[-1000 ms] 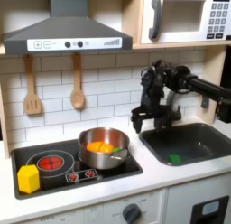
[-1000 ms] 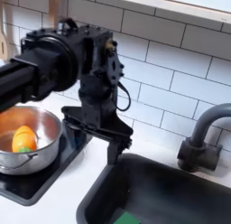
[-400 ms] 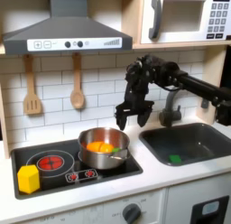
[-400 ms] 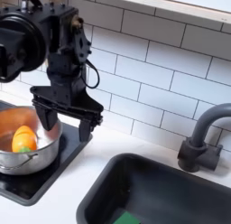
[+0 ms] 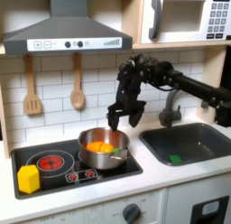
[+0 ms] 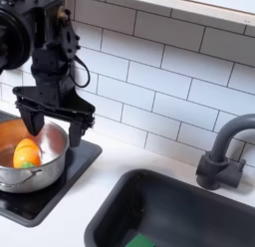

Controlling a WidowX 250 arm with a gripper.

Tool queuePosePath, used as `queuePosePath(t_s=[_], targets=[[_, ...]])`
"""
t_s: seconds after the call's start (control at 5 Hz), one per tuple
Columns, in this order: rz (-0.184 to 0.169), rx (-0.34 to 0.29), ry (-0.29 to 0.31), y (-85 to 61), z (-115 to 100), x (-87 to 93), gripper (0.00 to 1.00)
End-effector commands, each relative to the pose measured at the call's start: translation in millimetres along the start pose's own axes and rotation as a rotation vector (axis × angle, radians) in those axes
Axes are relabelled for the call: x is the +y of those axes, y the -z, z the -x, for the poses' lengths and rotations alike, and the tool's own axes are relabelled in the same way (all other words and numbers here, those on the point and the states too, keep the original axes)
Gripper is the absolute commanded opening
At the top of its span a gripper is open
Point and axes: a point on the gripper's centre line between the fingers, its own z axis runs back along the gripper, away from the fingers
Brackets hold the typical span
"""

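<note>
My black gripper (image 5: 122,120) (image 6: 55,133) hangs open with nothing between its fingers, pointing down just above the right rim of a steel pot (image 5: 102,148) (image 6: 47,169). The pot stands on the black stove top (image 5: 54,170) and holds an orange and yellow piece of food (image 5: 99,147) (image 6: 26,153). In the first exterior view the arm reaches in from the right, crossing above the sink (image 5: 207,137).
A yellow block (image 5: 29,178) sits on the stove's front left corner. The dark sink (image 6: 189,206) holds a small green item (image 5: 174,158), and a grey faucet (image 5: 169,108) (image 6: 223,156) stands behind it. Two wooden utensils (image 5: 32,88) hang on the tiled wall.
The arm has swung from beside the sink leftward in both exterior views and now hangs over the pot. The gripper stays open and carries nothing.
</note>
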Motion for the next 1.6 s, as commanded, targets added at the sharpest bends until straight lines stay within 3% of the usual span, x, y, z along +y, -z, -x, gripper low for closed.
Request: queuePosePath(t_s=[0.0,0.4,1.0,1.2,1.4], targets=[[0.012,0.027,0.035,7.1,5.7,-8.3,1.00],[0.010,0.055,0.021,17.9,13.9,-0.4,1.00],[0.029,0.121,0.082,45.6,28.3,-14.0,1.00],[0.036,0.115,0.077,45.2,25.6,-12.9,0.00],[0.048,0.131,0.074,49.1,27.3,-14.8,0.00]])
